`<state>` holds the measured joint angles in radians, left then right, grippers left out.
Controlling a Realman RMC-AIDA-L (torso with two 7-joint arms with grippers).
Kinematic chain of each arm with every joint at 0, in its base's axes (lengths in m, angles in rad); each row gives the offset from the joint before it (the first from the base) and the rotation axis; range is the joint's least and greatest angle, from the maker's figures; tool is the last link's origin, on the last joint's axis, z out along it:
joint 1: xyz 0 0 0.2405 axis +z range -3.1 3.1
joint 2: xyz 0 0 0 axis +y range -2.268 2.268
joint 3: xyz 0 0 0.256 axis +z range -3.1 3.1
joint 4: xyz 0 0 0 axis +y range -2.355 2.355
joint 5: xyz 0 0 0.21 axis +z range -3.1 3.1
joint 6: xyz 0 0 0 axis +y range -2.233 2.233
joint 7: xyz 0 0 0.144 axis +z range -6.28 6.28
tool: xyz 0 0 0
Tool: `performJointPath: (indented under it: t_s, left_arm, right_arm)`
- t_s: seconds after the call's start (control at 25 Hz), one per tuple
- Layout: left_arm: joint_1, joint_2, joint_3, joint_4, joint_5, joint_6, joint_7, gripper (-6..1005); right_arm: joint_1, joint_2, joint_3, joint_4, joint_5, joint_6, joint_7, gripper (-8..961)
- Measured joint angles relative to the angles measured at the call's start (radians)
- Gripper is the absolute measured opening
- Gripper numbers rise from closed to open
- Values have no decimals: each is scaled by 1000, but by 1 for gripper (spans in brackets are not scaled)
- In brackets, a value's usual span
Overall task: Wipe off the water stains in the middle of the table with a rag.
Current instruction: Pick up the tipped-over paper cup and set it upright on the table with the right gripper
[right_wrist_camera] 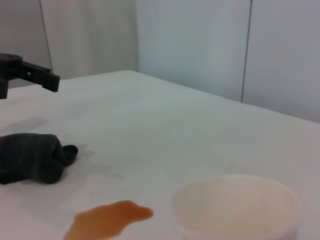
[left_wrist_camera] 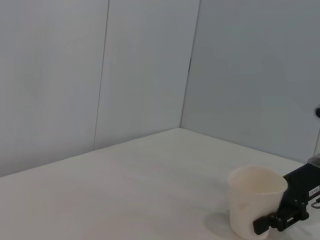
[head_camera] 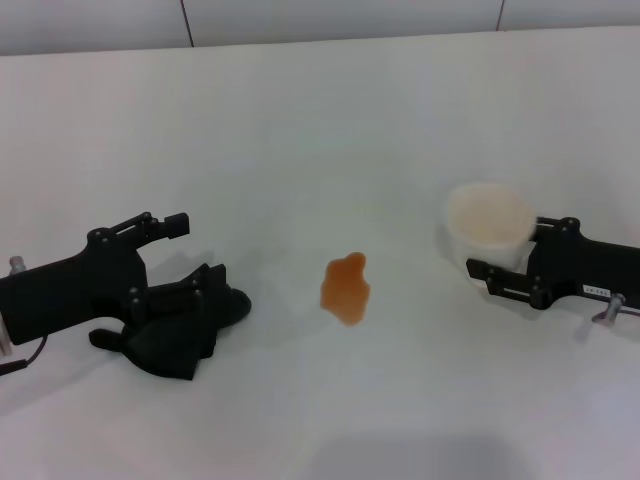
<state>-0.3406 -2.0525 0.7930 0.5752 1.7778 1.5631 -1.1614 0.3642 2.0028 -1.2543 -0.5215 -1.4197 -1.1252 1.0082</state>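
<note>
- An orange-amber puddle of spilled liquid (head_camera: 346,288) is seen on the white worktop (head_camera: 300,140), roughly midway between the two arms; its outline is uneven, and in the right wrist view the spill (right_wrist_camera: 105,220) is shown as a flat smear just beside the cup (right_wrist_camera: 235,207)
- A black rag (head_camera: 185,335) is found on the worktop to the robot's left of the spill, near it but apart from it — bunched into lumpy folds
- The left hand (head_camera: 185,265) is placed low over the rag, its fingers spread wide: the upper finger is held above and behind the cloth, the lower one is held in the air above the rag's folds, so the cloth is not touched
- In the right wrist view the rag (right_wrist_camera: 32,157) is seen lying on the worktop, with the far finger of the left hand (right_wrist_camera: 30,77) raised clear above it
- A whitish plastic cup (head_camera: 488,230) is stood upright on the robot's right side, well apart from the spill
- The right hand (head_camera: 500,278) is closed around the cup's side, one finger on each flank; the same grip is shown from afar in the left wrist view, the right hand (left_wrist_camera: 277,220) against the cup (left_wrist_camera: 255,205)
</note>
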Motion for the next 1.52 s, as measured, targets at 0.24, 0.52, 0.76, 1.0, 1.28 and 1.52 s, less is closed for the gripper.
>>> performJointPath:
  t_s: [0.24, 0.52, 0.76, 1.0, 1.28, 1.52]
  left_arm:
    - [0, 0, 0, 0, 0, 0, 0, 889]
    - [1, 0, 0, 0, 0, 0, -3, 889]
    - [3, 0, 0, 0, 0, 0, -4, 890]
    - [3, 0, 0, 0, 0, 0, -4, 889]
    - [5, 1, -2, 0, 0, -2, -4, 889]
    - [9, 4, -4, 0, 0, -4, -4, 890]
  right_arm:
    - [-19, -1, 3, -11, -2, -7, -2, 595]
    - [-25, -1, 1, -21, -4, -7, 3, 602]
    - [-25, -15, 0, -31, -6, -58, 31, 722]
    - [-37, -19, 4, -84, -55, -70, 88, 861]
    - [-43, -22, 5, -136, -125, -71, 160, 863]
    - [-76, -24, 6, -223, -174, -78, 217, 864]
